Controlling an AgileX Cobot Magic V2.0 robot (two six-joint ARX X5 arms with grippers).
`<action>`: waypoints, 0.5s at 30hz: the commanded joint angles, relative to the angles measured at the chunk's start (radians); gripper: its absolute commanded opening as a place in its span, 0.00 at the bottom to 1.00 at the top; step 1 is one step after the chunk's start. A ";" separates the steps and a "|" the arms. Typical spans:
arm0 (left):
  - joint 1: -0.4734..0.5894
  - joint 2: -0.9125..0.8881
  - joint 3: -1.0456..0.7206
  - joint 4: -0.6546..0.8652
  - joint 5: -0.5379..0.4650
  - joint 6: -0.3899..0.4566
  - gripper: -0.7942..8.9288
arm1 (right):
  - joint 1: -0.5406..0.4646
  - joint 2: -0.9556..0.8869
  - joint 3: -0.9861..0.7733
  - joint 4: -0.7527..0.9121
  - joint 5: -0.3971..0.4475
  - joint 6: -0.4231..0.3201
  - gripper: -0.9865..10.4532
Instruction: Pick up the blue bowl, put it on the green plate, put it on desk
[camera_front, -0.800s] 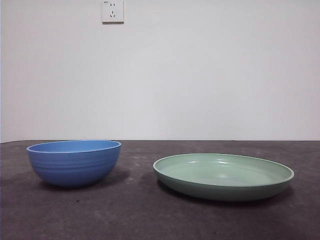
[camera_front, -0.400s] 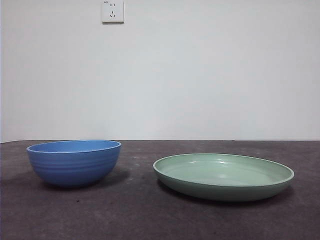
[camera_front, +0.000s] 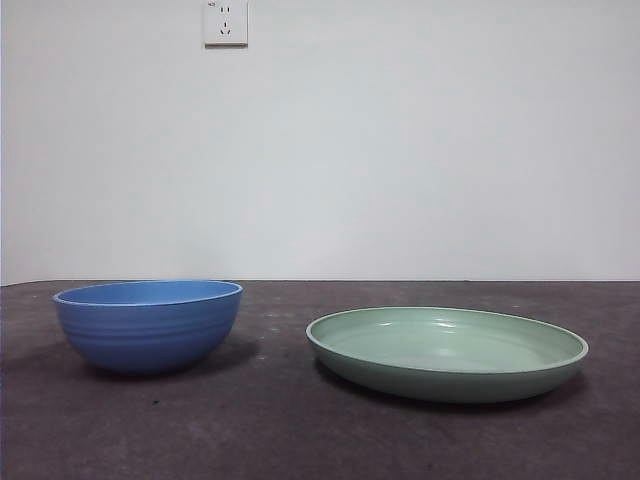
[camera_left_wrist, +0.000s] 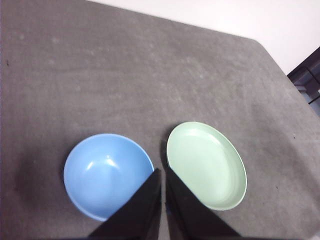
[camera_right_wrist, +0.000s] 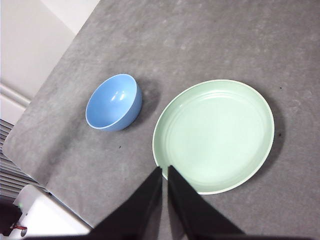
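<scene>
My left pincer (camera_left_wrist: 163, 172) and right pincer (camera_right_wrist: 165, 171) both hung high, jaws nearly closed, holding nothing. The bowl (camera_front: 148, 325) sat empty on the surface (camera_front: 260, 420), the plate (camera_front: 447, 352), also empty, near at its three o'clock. I judged the smooth rim could slip from a shallow grip, or the bowl clip the plate's edge.

A white wall socket (camera_front: 225, 22) sits high on the plain white wall (camera_front: 420, 150) behind the tabletop.
</scene>
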 joint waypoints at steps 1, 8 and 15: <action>-0.003 0.013 0.020 -0.008 0.007 0.020 0.11 | 0.003 0.003 0.020 0.006 -0.006 -0.017 0.10; -0.003 0.013 0.020 -0.018 0.007 0.040 0.38 | 0.003 0.002 0.020 0.000 -0.005 -0.013 0.37; -0.003 0.013 0.020 -0.015 0.007 0.040 0.69 | 0.003 0.002 0.020 -0.008 -0.006 -0.013 0.59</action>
